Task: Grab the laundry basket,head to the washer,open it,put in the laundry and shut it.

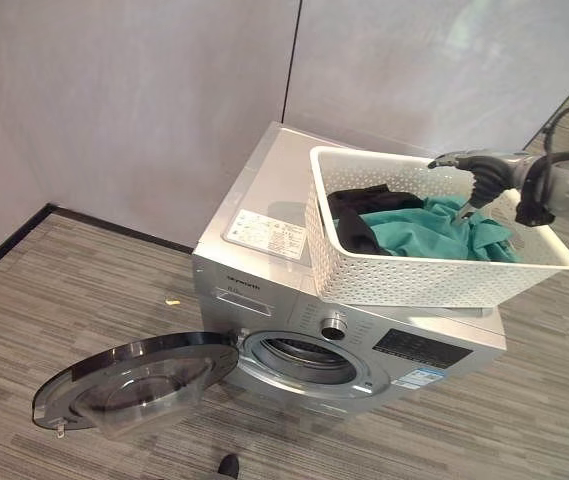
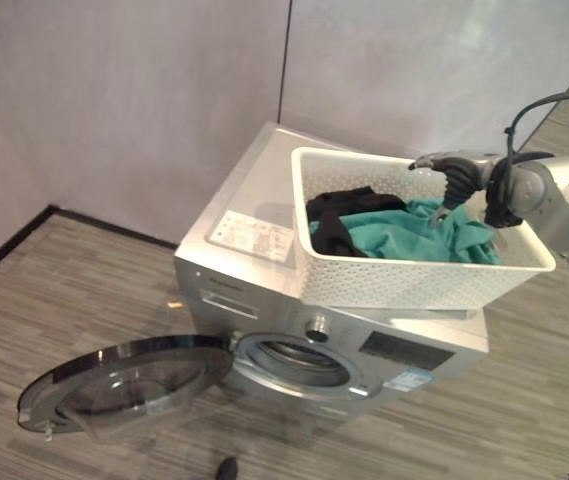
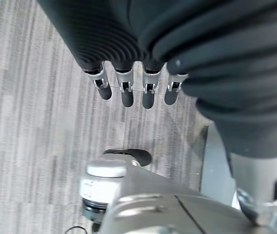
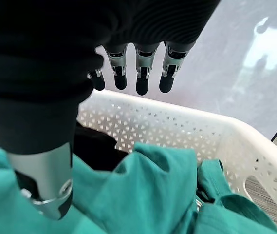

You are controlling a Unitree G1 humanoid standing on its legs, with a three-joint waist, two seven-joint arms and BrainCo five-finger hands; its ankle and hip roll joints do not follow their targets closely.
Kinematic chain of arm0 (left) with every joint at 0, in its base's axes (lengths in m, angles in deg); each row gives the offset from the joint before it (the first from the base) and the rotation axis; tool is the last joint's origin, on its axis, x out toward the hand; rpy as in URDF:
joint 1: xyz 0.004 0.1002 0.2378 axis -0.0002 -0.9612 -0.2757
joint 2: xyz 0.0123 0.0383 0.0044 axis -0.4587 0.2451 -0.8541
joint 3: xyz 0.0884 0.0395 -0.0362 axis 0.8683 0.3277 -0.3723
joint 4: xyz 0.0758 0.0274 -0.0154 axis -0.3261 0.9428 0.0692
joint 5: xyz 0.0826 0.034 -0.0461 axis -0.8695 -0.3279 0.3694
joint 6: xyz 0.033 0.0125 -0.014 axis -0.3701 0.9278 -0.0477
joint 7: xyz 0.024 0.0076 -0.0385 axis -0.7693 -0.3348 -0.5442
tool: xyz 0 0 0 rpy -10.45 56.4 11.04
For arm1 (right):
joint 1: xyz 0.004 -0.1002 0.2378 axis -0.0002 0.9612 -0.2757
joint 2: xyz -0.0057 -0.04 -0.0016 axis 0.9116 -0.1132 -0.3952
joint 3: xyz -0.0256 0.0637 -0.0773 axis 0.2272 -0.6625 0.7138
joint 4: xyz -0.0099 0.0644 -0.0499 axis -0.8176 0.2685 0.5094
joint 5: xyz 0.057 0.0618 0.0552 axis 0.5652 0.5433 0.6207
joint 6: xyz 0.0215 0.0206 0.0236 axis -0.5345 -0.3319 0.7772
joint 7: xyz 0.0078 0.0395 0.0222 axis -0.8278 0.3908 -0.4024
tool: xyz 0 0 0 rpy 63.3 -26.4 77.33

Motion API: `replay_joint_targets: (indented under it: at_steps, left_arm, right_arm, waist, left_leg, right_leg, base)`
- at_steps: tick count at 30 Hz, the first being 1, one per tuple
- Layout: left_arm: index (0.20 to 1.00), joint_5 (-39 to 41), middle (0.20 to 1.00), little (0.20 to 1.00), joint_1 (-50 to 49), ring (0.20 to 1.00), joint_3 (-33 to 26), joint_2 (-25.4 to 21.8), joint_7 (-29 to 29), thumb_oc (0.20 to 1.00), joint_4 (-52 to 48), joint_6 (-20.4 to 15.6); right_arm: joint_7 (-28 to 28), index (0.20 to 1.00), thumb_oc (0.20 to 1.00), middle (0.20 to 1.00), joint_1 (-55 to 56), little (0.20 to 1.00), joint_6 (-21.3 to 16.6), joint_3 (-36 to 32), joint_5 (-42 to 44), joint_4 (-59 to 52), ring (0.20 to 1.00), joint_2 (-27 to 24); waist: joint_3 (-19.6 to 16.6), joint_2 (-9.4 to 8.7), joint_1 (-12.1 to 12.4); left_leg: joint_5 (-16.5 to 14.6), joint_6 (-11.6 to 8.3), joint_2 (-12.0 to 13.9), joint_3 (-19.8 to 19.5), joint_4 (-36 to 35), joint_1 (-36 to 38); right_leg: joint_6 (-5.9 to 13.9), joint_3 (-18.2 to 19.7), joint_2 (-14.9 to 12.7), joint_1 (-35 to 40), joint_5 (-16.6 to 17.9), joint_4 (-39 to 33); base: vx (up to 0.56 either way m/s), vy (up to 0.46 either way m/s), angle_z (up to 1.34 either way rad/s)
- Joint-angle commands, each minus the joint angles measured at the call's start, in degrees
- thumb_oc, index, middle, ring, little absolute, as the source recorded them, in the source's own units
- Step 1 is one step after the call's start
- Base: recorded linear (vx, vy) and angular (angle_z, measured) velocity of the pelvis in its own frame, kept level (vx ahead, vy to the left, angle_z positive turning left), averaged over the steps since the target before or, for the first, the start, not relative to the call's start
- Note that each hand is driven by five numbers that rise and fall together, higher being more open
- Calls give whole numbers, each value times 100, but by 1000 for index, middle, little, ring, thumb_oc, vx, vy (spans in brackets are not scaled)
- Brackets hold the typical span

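- The washer (image 1: 294, 290) is standing on grey floor (image 1: 84, 300) near the wall (image 1: 144, 110), its round door (image 1: 129, 385) hanging wide open in front.
- The white laundry basket (image 1: 414, 270) is sitting on the washer's top, holding teal cloth (image 1: 434, 235) and a black garment (image 1: 359, 215).
- The right hand (image 2: 454, 175) is hovering over the basket, fingers (image 4: 140, 73) relaxed, holding nothing.
- The left hand (image 3: 128, 73) is hanging over the floor, fingers loose.

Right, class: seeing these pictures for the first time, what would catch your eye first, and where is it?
A white perforated plastic laundry basket sits on top of the silver front-loading washer, holding teal cloth and a black garment. The robot's right hand hovers over the clothes, fingers relaxed. Below, the washer's round glass door hangs wide open.
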Motion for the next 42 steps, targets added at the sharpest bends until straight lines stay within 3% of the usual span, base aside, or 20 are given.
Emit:
replay_joint_targets:
  at_steps: [1, 6, 20, 22, 23, 25, 30, 36, 42]
  left_arm:
    - [1000, -171, 1000, 1000, -13, 1000, 44, 53, 134, 1000, 343, 113]
    - [1000, -168, 1000, 1000, -16, 1000, 178, 121, 164, 1000, 197, 82]
    - [1000, -5, 1000, 1000, 119, 1000, 669, 211, 156, 1000, -65, 35]
    - [1000, -43, 1000, 1000, 158, 1000, 666, 203, 146, 1000, 0, 53]
    - [1000, -63, 1000, 1000, 217, 1000, 642, 189, 106, 1000, 37, 78]
    - [1000, -68, 1000, 1000, 296, 1000, 629, 193, 32, 1000, 40, 82]
    - [1000, -89, 1000, 1000, 445, 1000, 743, 170, -67, 1000, 27, 27]
    - [1000, -55, 1000, 1000, 606, 1000, 810, 202, -118, 1000, 65, -12]
    - [1000, -14, 1000, 1000, 729, 1000, 903, 213, -124, 1000, 87, -18]
  right_arm:
    - [57, 1000, 1000, 1000, -141, 1000, 142, -198, -216, 182, 1000, -97]
    - [20, 1000, 1000, 1000, 158, 1000, 141, -348, -554, 361, 1000, 56]
    - [-61, 1000, 1000, 1000, -600, 1000, 101, 457, -1064, 1296, 1000, 380]
    - [57, 1000, 1000, 1000, -685, 1000, 97, 534, -1438, 1480, 1000, 483]
    - [378, 1000, 1000, 1000, -739, 1000, 118, 555, -2233, 1783, 1000, 635]
    - [702, 1000, 1000, 1000, -675, 1000, 105, 448, -2655, 1798, 1000, 698]
    - [1154, 1000, 1000, 1000, -470, 1000, 97, 346, -3080, 2340, 1000, 769]
    - [1317, 1000, 1000, 1000, -135, 1000, 96, 136, -3007, 2465, 1000, 822]
    - [1052, 1000, 1000, 1000, -18, 1000, 135, 127, -2725, 2940, 1000, 1116]
  waist:
    - [-116, 87, 46]
    - [-101, 145, 47]
    - [105, 59, 187]
    - [138, 21, 221]
    - [179, -11, 263]
    - [234, -20, 284]
    - [366, -56, 359]
    - [506, -56, 382]
    - [553, -30, 410]
  left_leg:
    - [-467, -119, 47, -314, 20, 101]
    - [-470, -107, 48, -319, 20, 99]
    - [-367, -100, 18, -472, 20, -103]
    - [-351, -98, 17, -501, 20, -154]
    - [-341, -92, 21, -520, 20, -203]
    - [-324, -94, 16, -531, 20, -250]
    - [-275, -102, 4, -598, 21, -389]
    - [-207, -118, -11, -631, 20, -533]
    - [-196, -121, -34, -648, 20, -588]
  right_leg:
    - [374, 6, -117, 137, -30, -11]
    - [359, 4, -105, 122, -44, -11]
    - [353, -99, -74, 15, 1, -11]
    - [352, -114, -71, -26, 15, -11]
    - [348, -132, -62, -60, 29, -11]
    - [349, -144, -60, -99, 48, -11]
    - [353, -202, -57, -210, 95, -11]
    - [364, -225, -54, -353, 161, -11]
    - [357, -209, -59, -410, 159, -11]
  base:
    - [0, 0, 0]
    - [-7, -1, 0]
    - [-22, -6, 2]
    - [-34, -4, 7]
    - [-16, -3, 5]
    - [-30, -7, 4]
    - [-39, -12, 7]
    - [-16, -2, 3]
    - [6, 1, 0]
